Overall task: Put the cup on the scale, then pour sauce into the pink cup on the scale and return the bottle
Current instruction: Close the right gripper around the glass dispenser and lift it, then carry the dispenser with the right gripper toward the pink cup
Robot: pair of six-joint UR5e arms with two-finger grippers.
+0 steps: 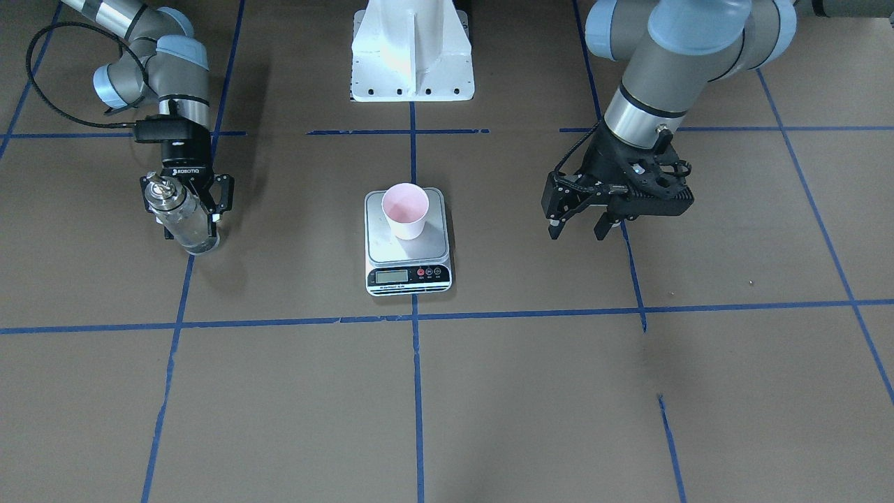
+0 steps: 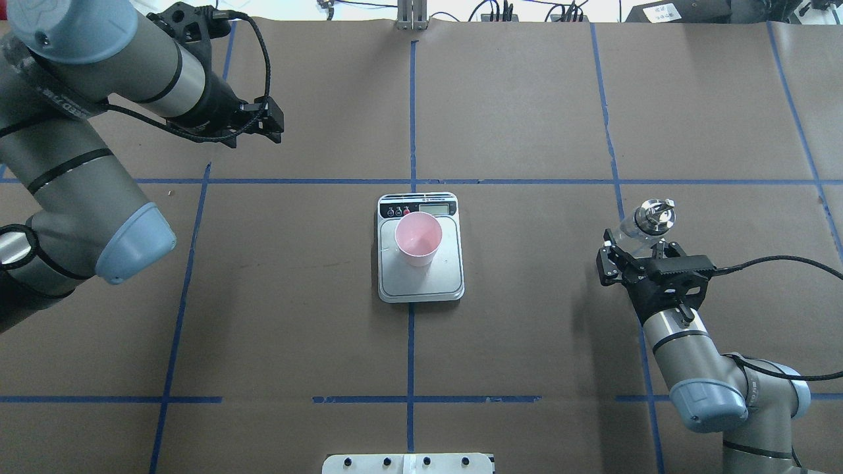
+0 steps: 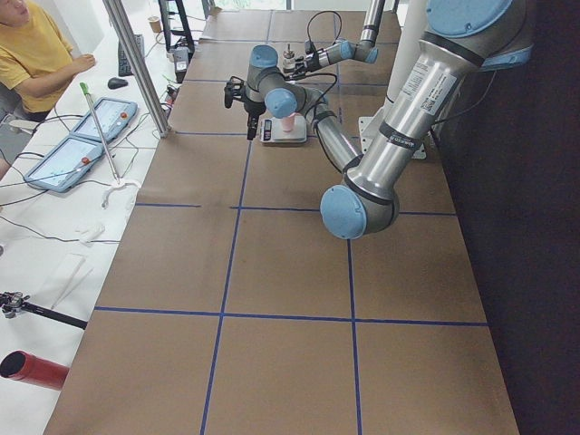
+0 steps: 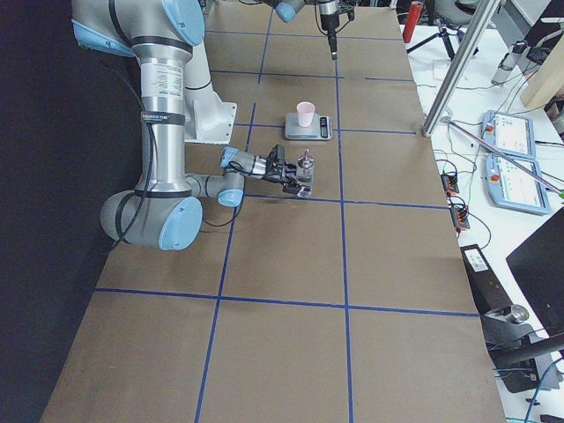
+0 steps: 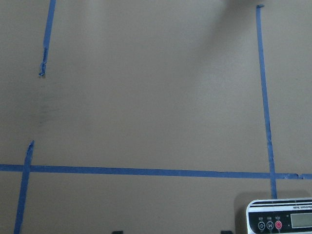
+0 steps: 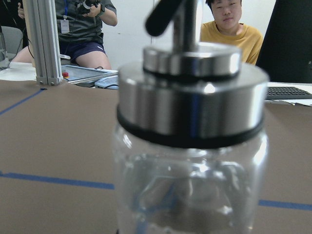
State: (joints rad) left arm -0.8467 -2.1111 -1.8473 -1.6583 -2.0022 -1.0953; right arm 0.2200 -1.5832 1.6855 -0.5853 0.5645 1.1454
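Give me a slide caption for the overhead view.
Pink cup on the scale; right pincer grips the bottle; left pincer hangs open.

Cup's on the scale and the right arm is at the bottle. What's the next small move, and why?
Probably lift the bottle straight up with the right gripper: its fingers flank the glass, though I cannot tell how firmly. The cup already stands on the scale, and the left gripper hangs open, well clear.

Bright, even light from overhead; soft shadows lie beside my right claw (image 2: 636, 251). Close before it the bottle (image 6: 190, 185) is blurred, glare streaking its cap (image 6: 190, 97).
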